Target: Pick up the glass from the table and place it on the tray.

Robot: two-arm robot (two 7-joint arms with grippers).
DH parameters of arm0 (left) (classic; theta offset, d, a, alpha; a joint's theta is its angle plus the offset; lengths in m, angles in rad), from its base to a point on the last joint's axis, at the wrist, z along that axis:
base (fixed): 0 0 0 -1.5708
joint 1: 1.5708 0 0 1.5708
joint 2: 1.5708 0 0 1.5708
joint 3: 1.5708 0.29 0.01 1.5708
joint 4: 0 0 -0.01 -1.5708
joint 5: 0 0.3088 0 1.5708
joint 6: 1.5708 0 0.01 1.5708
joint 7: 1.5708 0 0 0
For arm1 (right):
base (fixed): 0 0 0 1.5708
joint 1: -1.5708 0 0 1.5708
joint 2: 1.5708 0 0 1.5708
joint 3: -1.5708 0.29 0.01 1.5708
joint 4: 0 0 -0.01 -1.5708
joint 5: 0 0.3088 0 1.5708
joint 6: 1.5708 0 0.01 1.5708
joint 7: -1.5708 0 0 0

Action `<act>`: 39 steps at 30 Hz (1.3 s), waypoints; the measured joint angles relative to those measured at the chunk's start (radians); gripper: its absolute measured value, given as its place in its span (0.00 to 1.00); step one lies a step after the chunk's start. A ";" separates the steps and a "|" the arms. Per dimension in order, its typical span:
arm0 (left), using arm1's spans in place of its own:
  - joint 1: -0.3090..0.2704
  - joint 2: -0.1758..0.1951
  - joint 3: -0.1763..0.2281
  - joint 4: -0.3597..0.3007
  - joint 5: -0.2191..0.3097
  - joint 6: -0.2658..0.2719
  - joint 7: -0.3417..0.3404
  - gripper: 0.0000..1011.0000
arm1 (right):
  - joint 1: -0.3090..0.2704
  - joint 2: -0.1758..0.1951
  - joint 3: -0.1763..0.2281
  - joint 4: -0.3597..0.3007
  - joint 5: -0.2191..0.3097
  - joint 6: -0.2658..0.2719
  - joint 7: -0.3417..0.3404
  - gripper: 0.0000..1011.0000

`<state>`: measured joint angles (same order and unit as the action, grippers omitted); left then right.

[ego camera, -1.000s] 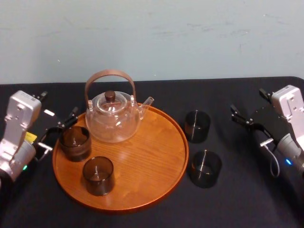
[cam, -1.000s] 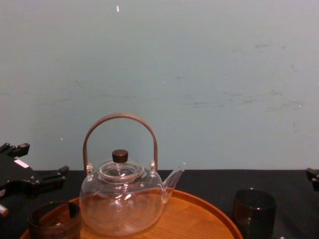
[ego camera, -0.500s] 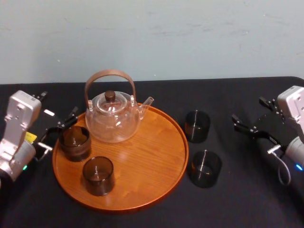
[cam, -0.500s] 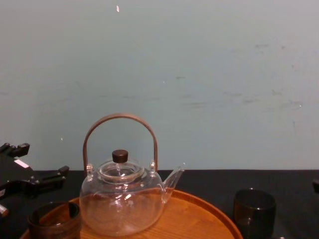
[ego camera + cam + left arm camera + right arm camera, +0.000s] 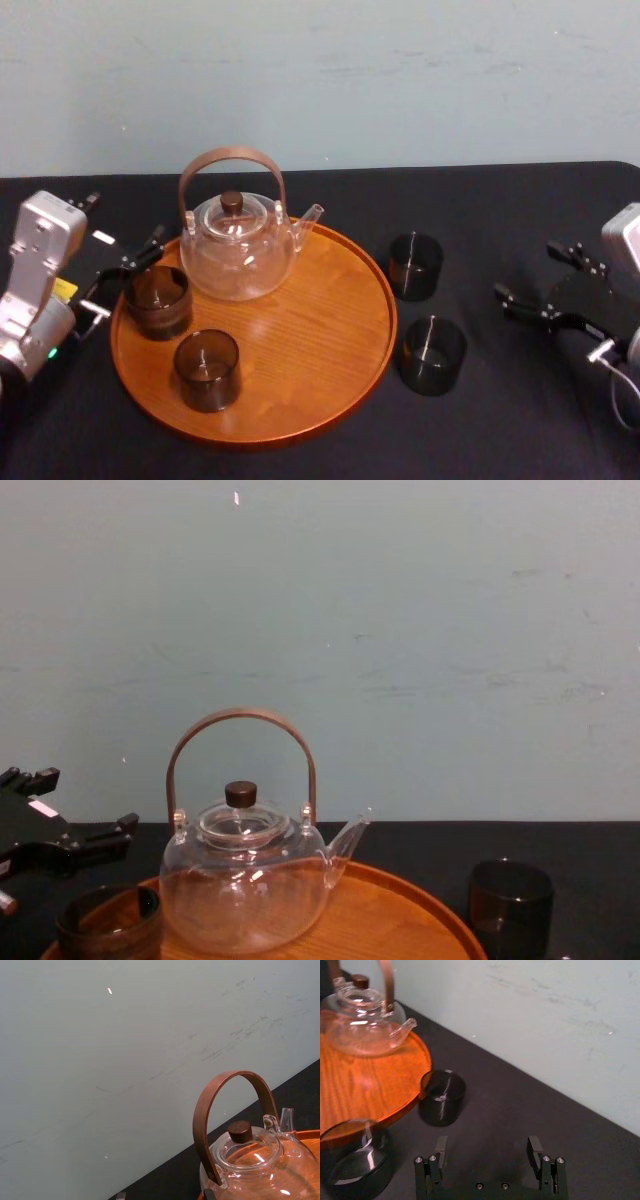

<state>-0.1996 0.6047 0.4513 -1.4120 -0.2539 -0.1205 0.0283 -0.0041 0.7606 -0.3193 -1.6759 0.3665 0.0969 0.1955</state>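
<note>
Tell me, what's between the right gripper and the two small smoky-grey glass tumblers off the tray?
Nothing, just bare black tablecloth. The head view shows the right gripper, open, apart from the far tumbler and the near tumbler.

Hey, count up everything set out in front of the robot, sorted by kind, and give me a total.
Smoky glasses: 4
Glass teapot: 1
Wooden tray: 1
Total: 6
</note>
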 joint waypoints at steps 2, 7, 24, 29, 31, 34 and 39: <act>0.000 0.000 0.000 0.000 0.000 0.000 0.000 0.99 | -0.010 0.007 0.005 -0.009 0.003 0.007 0.012 0.99; 0.000 0.000 0.000 0.000 0.000 0.000 0.000 0.99 | -0.037 0.031 0.011 -0.026 0.006 0.024 0.058 0.99; 0.000 0.000 0.000 0.000 0.000 0.000 0.000 0.99 | -0.056 0.045 -0.003 -0.055 -0.017 0.051 0.189 0.99; 0.000 0.000 0.000 0.000 0.000 0.000 0.000 0.99 | -0.051 0.034 -0.014 -0.062 -0.028 0.053 0.223 0.99; 0.000 0.000 0.000 0.000 0.000 0.000 0.000 0.99 | -0.049 0.030 -0.017 -0.064 -0.031 0.054 0.232 0.99; 0.000 0.000 0.000 0.000 0.000 0.000 0.000 0.99 | -0.047 0.021 -0.020 -0.068 -0.036 0.055 0.246 0.99; 0.000 0.000 0.000 0.000 0.000 0.000 0.000 0.99 | -0.050 0.008 -0.024 -0.077 -0.044 0.058 0.268 0.99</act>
<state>-0.1995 0.6047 0.4514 -1.4120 -0.2539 -0.1205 0.0283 -0.0538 0.7690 -0.3429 -1.7525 0.3229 0.1548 0.4638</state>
